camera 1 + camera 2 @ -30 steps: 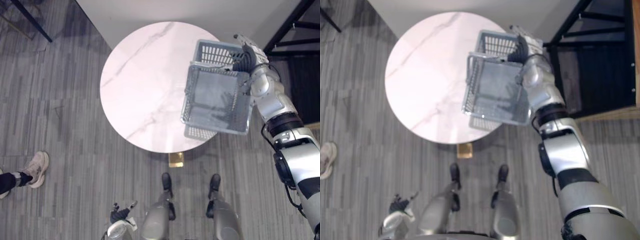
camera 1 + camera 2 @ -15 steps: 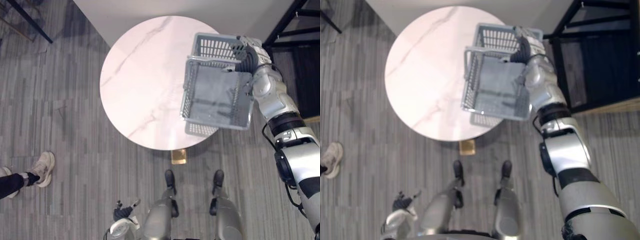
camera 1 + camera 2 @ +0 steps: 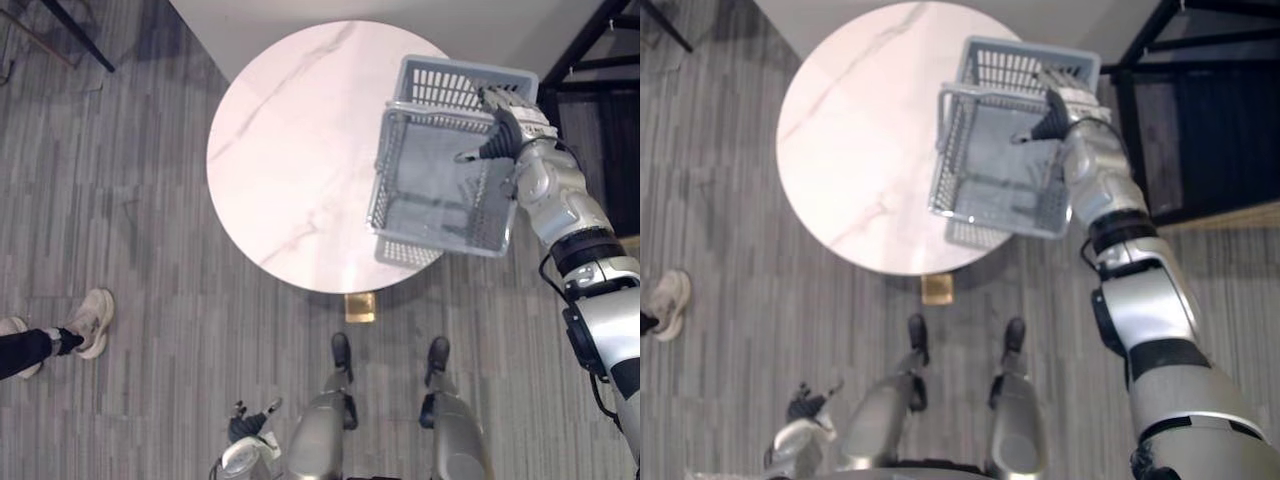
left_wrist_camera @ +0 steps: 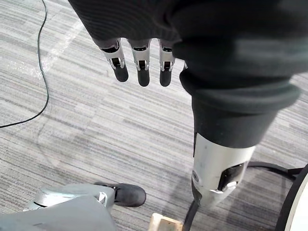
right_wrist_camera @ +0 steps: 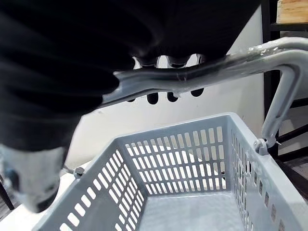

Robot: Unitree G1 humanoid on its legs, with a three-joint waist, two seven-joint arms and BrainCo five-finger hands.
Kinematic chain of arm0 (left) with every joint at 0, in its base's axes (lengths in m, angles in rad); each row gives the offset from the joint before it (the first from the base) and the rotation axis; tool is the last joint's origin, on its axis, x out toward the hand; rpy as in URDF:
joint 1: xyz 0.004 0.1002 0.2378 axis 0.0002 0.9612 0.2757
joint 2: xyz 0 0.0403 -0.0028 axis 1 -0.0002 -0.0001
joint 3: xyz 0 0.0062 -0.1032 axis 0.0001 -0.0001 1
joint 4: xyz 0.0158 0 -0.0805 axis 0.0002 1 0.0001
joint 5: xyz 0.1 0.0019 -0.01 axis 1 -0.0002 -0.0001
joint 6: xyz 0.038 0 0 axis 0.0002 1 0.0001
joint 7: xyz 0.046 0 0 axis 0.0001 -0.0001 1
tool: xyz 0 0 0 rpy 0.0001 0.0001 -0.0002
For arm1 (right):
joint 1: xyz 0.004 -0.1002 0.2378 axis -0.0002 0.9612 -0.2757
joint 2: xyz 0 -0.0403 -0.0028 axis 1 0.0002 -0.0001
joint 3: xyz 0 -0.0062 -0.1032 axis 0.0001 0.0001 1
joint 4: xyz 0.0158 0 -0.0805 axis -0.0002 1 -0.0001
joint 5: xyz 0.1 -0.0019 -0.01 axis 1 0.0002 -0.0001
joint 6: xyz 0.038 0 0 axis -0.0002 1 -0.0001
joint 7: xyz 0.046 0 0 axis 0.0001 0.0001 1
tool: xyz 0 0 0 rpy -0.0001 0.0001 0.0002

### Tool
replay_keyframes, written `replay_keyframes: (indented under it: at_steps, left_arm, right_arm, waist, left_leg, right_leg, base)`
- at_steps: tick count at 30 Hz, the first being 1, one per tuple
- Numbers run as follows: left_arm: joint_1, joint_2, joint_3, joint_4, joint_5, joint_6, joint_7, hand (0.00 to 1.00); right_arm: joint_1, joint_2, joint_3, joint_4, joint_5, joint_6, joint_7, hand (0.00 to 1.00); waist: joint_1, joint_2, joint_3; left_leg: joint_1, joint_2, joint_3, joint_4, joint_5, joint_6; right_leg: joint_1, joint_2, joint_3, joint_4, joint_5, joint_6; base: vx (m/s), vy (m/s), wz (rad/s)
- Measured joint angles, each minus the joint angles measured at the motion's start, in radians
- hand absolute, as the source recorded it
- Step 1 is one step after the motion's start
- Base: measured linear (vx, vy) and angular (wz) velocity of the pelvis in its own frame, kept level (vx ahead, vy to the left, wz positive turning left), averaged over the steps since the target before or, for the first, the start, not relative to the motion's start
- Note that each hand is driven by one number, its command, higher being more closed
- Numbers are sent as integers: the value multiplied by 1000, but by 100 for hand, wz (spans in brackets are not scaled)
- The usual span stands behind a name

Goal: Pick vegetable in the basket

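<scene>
The right hand [image 3: 503, 125] had its fingers [image 5: 153, 99] open by the handle [image 5: 202, 72] of the grey basket [image 3: 445, 92], over the round bench [image 3: 290, 150] at its 3 o'clock edge. The left hand [image 3: 240, 430] hung at 7 o'clock, fingers [image 4: 143, 72] straight and slightly apart.

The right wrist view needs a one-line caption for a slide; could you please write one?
Robot's right hand open at the grey bar handle of an empty grey slotted plastic basket.
</scene>
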Motion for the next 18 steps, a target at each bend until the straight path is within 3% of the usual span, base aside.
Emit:
replay_keyframes:
  at_steps: [12,13,18]
  left_arm:
    - [0,0,-37,1,-7,-1,-1,0]
    - [0,-1,-41,-1,-7,-1,-2,0]
    - [0,0,-46,-1,-8,-1,-2,0]
  right_arm:
    - [-55,-39,66,65,-28,-16,11,0]
    - [-59,-38,68,65,-33,-17,21,100]
    - [-85,-36,87,83,-66,-17,21,100]
  waist:
    - [16,0,0]
    - [25,0,0]
    - [33,0,0]
  left_leg:
    - [-32,4,-45,-1,22,-2]
    - [-33,4,-47,-1,24,-2]
    - [-46,5,-68,-1,34,-4]
  right_leg:
    - [-4,2,-42,0,0,0]
    - [-4,2,-44,0,0,0]
    - [-4,2,-64,0,0,0]
  base:
    - [2,7,10]
    - [10,7,9]
    - [11,12,12]
